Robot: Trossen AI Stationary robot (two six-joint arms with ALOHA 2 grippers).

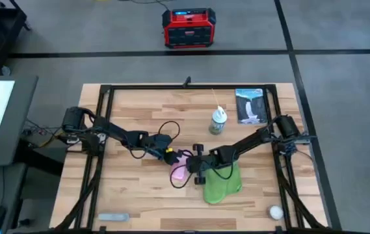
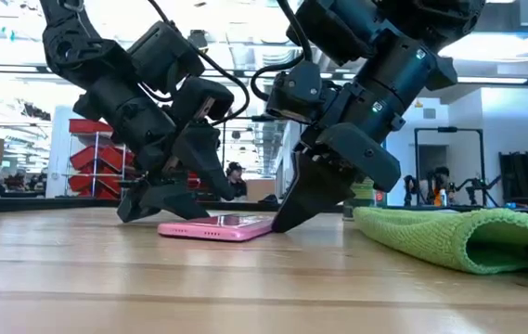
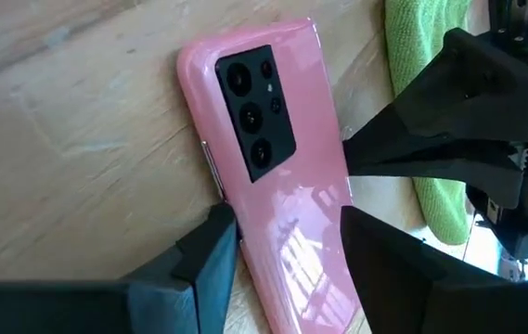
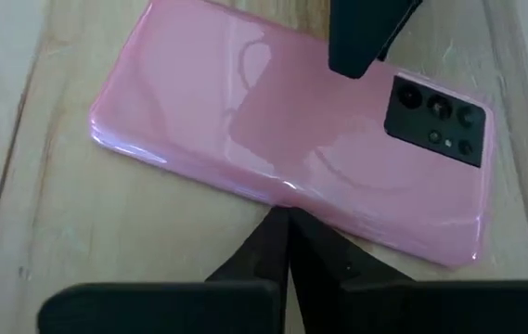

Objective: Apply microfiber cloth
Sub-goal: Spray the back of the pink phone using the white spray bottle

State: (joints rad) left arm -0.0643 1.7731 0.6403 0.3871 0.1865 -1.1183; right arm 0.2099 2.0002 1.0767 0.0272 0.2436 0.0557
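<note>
A: Where do the grippers stand?

B: The left gripper (image 3: 282,255) has its fingers spread narrowly astride the pink phone (image 3: 273,176), one on each long edge. The right gripper (image 4: 289,243) has its fingers pressed together to a point, tip down at the phone's edge on the table (image 1: 139,188).

A: And the cloth?

B: The green microfiber cloth (image 1: 222,182) lies bunched on the wood just right of the phone, under the right arm, held by neither gripper.

A: What could go wrong?

B: I judge the closed right tip could push the phone sideways and twist it out from between the left fingers, since the glossy back looks slippery. Also, the right arm hangs over the cloth and could drag it farther off.
</note>
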